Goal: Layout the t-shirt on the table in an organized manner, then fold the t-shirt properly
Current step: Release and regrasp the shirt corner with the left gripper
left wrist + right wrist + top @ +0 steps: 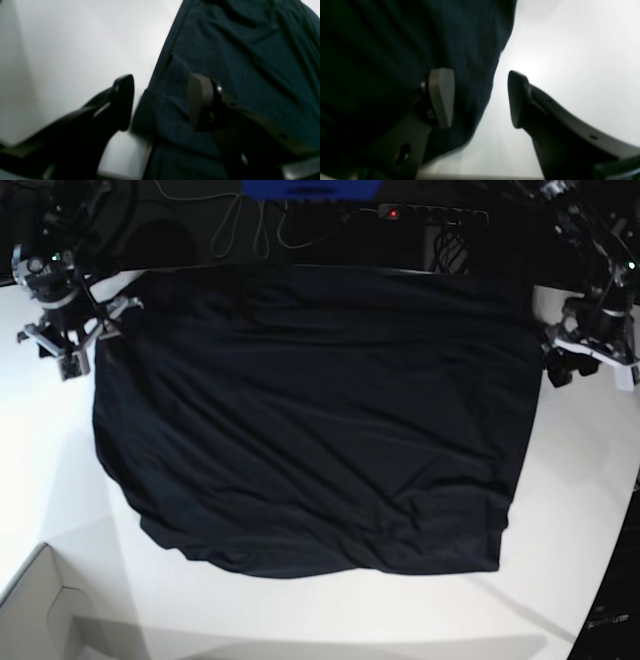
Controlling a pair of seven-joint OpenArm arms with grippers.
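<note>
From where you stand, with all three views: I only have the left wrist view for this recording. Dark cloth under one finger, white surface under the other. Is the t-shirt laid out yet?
Observer: The base view shows the t-shirt spread wide over the table, still wrinkled near its lower edge.
Operator: Where is the other arm?
Observer: The right tool is at the opposite side edge of the shirt, jaws apart, nothing pinched.
Operator: Is my left tool alone on its side?
Observer: Yes, it sits at the shirt's side edge, open, straddling the hem.
Operator: Anything else on the table?
Observer: A white box at the near corner, clear of the shirt.
</note>
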